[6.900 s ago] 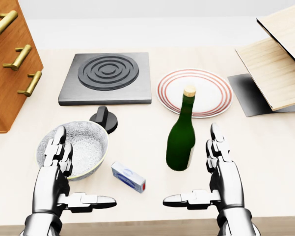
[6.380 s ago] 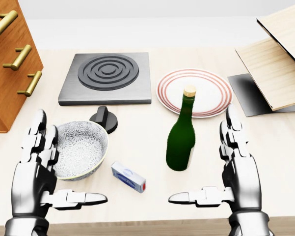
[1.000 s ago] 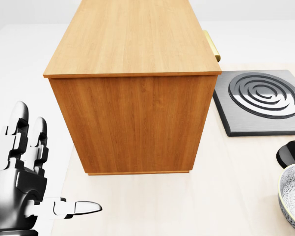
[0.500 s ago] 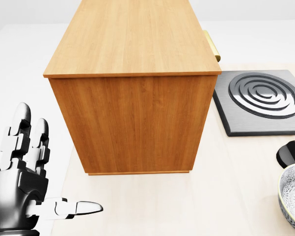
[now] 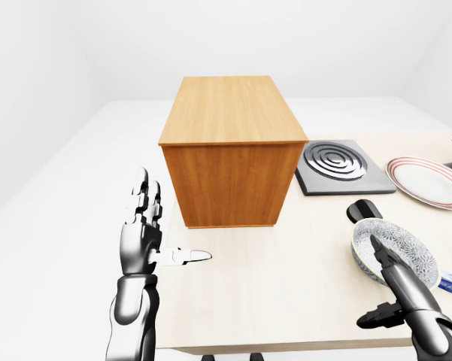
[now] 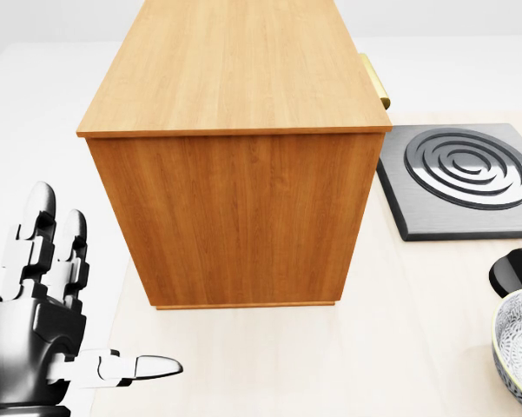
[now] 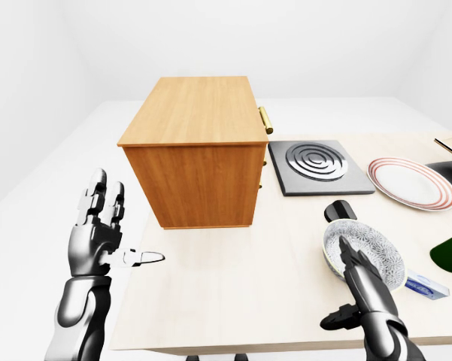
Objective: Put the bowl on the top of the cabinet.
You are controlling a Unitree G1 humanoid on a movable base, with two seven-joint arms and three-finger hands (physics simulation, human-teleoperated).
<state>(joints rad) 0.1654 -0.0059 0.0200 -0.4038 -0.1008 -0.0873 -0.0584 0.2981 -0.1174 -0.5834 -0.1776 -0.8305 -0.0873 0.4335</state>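
Wooden and broad, the cabinet (image 5: 232,150) is the biggest thing on the pale table (image 5: 286,301), with a flat bare top and brass handles on the side facing the right of the right-eye view. Right of it lie the dark burner plate (image 5: 338,167) and a red-rimmed plate (image 5: 427,180); a small black knob (image 5: 363,210) sits just above the bowl in the left-eye view.

The patterned bowl (image 5: 395,252) stands on the table near its lower right, well apart from the cabinet and not lifted. The right hand (image 7: 365,289) reaches over the bowl's near rim, fingers (image 7: 351,263) straight and close together, thumb out to the side; it is not closed on anything. The left hand (image 5: 143,237) is raised by the table's left edge, fingers upright and spread, thumb pointing right, empty.

To do the grasp well, I judge the right hand should hook the rim, fingers inside and thumb outside, then close firmly before lifting. The bowl must rise above the cabinet's top edge before crossing left, kept level, and be set down well inside the top.

Smooth light wood makes up the table; the room around it is plain white.
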